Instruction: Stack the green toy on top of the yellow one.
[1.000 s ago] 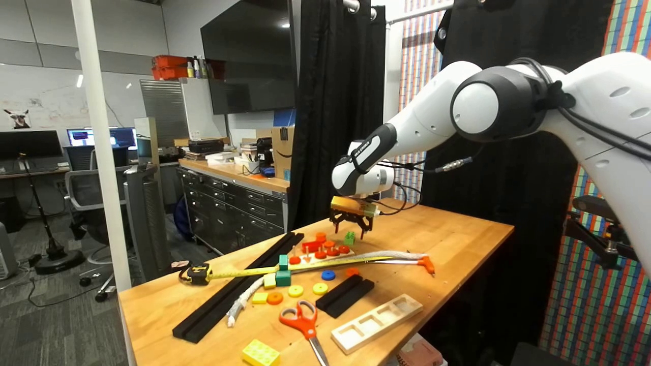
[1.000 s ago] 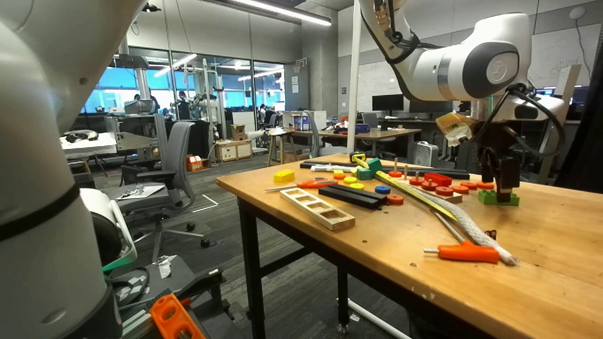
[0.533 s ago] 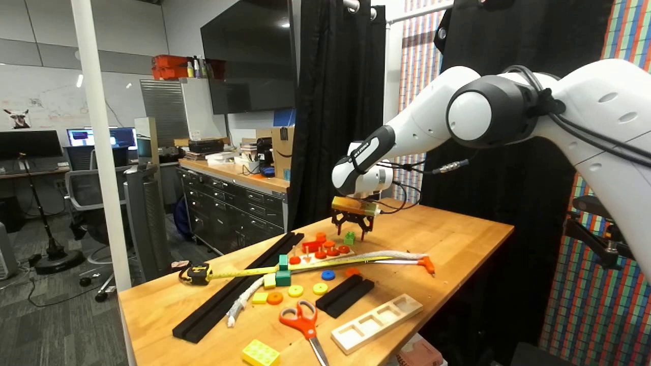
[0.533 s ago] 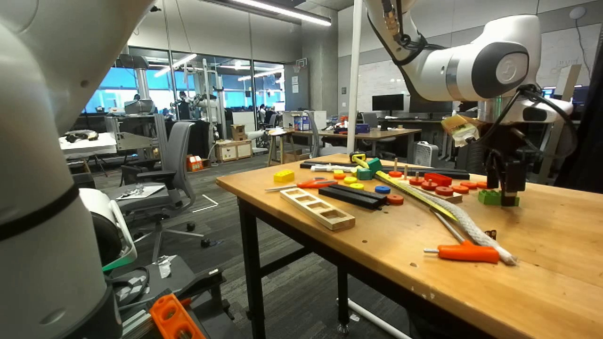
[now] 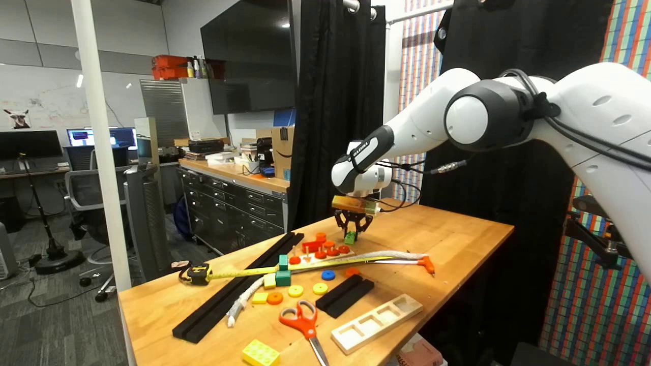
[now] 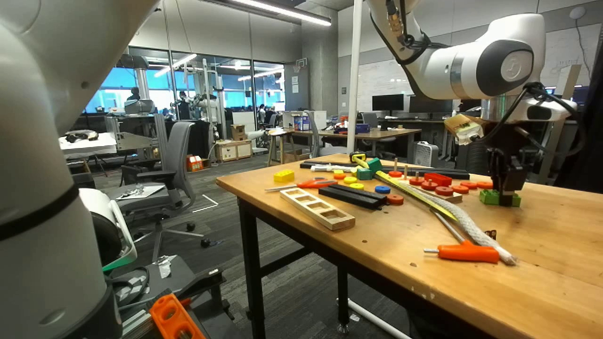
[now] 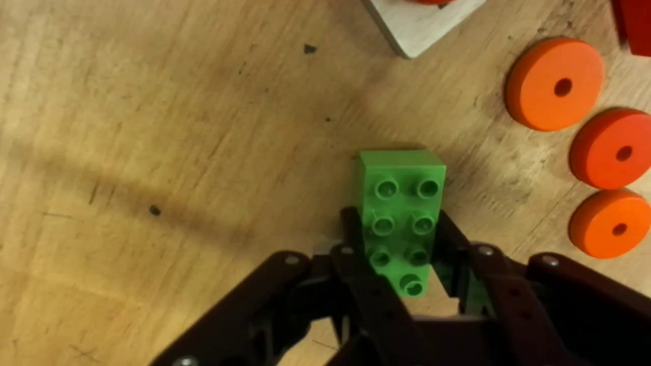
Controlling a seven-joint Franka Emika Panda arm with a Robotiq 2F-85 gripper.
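Wrist view, and there it is: the bright green plastic studded building block [image 7: 402,213], right inside my black two-finger gripper [image 7: 397,223]. I'm pinching it across its narrow width, jaws against its two long sides. Its long axis runs up and down the view, one end jutting out past the jaws. The orange-red plastic discs [image 7: 592,147] lie near, clear of it; no edge of the wooden tabletop [image 7: 203,101] shows here.

In an exterior view, I've got the green block nearly end-on, nearer the long far edge. The bright yellow plastic studded block [image 5: 260,353] sits well apart, towards the near corner that drops out of the bottom. Its long axis slants, upper left to lower right, so my guess is a wrist turn before stacking; the exact angle, I can't say.

In an exterior view, the green block looks seated on the wood, nearer the back edge, my grip a touch off its middle. Yellow waits by the left corner. Between us: the flat yellow tape-measure blade [image 6: 418,196] and the whitish braided cord [image 6: 472,229]. Straight up first, I reckon, then across.
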